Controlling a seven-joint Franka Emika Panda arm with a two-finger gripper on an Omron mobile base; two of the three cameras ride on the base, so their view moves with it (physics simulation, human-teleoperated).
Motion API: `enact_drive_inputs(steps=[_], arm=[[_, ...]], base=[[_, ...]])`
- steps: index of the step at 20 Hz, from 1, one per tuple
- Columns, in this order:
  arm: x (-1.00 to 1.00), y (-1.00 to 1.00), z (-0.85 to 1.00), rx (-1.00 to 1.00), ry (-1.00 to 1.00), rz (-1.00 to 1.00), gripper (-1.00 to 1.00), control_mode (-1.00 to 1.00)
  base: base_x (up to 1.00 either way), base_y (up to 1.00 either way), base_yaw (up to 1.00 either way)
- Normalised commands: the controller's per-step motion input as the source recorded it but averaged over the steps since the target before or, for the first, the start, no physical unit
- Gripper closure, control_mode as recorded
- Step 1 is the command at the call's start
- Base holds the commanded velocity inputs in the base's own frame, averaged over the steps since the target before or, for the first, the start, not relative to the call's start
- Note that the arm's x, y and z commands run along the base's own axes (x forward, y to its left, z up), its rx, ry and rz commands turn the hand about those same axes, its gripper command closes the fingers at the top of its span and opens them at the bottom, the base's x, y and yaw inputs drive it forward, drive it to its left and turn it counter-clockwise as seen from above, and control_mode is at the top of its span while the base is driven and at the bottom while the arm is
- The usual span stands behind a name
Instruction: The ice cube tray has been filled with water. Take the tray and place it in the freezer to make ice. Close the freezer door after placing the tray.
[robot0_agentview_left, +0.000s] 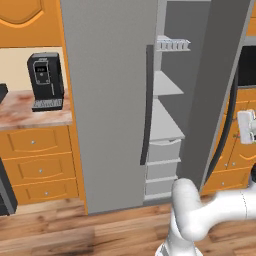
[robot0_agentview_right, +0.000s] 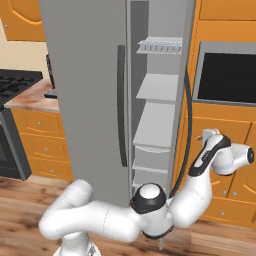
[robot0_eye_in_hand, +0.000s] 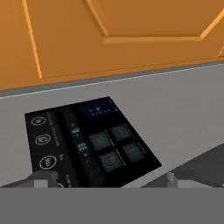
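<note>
Fingers spread wide and empty, my gripper (robot0_eye_in_hand: 107, 183) sits at the bottom of the hand view, looking at a dark control panel (robot0_eye_in_hand: 89, 142) set in a grey face under orange cabinet (robot0_eye_in_hand: 122, 30). In the left base view my hand is at the right edge, out beside the open freezer door (robot0_agentview_right: 181, 95).

I see the ice cube tray (robot0_agentview_right: 160, 46) already on the top shelf inside the freezer (robot0_agentview_left: 107, 100), upper middle of both base views; it is small there, so I only think it lies flat. Judged by looks, it is light and stiff but full of water, so it would spill if tipped. What I need to take hold of now is the door: its outer edge or long dark handle (robot0_agentview_right: 188, 130), pushed steadily, since a tall panel swings heavy.
</note>
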Motion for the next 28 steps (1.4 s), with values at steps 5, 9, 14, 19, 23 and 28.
enact_drive_inputs(steps=[5,9,14,19,23,28], arm=[[0.87,0.10,-0.57,0.07,0.33,0.14,-1.00,-1.00],[-0.01,0.74,-0.52,0.06,0.12,0.27,-1.00,-1.00],[-0.32,1.00,-0.64,0.03,0.01,0.34,-1.00,-1.00],[-0.27,1.00,-0.61,0.00,-0.03,0.29,-1.00,-1.00],[-0.08,1.00,-0.37,0.00,-0.11,0.24,-1.00,-1.00],[0.01,1.00,-0.02,0.00,-0.35,0.09,-1.00,-1.00]], base=[[0.00,0.00,0.00],[0.00,0.00,0.00],[0.00,0.00,0.00],[0.00,0.00,0.00],[0.00,0.00,0.00],[0.00,0.00,0.00]])
